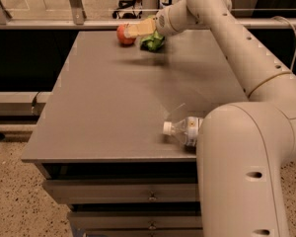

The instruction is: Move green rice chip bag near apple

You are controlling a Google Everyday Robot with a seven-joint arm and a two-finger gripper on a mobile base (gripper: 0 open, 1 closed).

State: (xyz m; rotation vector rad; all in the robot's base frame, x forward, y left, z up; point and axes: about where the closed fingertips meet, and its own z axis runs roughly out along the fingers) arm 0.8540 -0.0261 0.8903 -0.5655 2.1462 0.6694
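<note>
Where the grey table [108, 107] reaches its far edge, a small red apple [123, 35] with an orange tinge sits on the surface, left of centre. Just to its right is the green rice chip bag [153, 42], crumpled into a light-green bunch, very close to the apple, though whether the two touch cannot be told. The robot's cream-coloured arm [237, 38] reaches in from the lower right, rises and bends back across the table, and ends at the gripper [139, 29]. The gripper's tan tip lies directly above the bag and points left, overlapping the apple's upper right side. Whether the gripper is clenched on the bag or has let go of it cannot be told from this view (the bag sits tight under the wrist, hiding the contact). A soft dark shadow [138, 60] lies on the tabletop just in front of the bag. Well apart from all this, near the front right edge, a clear plastic bottle [183, 130] with a white cap lies on its side, cap pointing left, partly hidden behind the arm's large base. Below the tabletop are grey drawers [138, 194], and a speckled floor [15, 196] shows at lower left.
</note>
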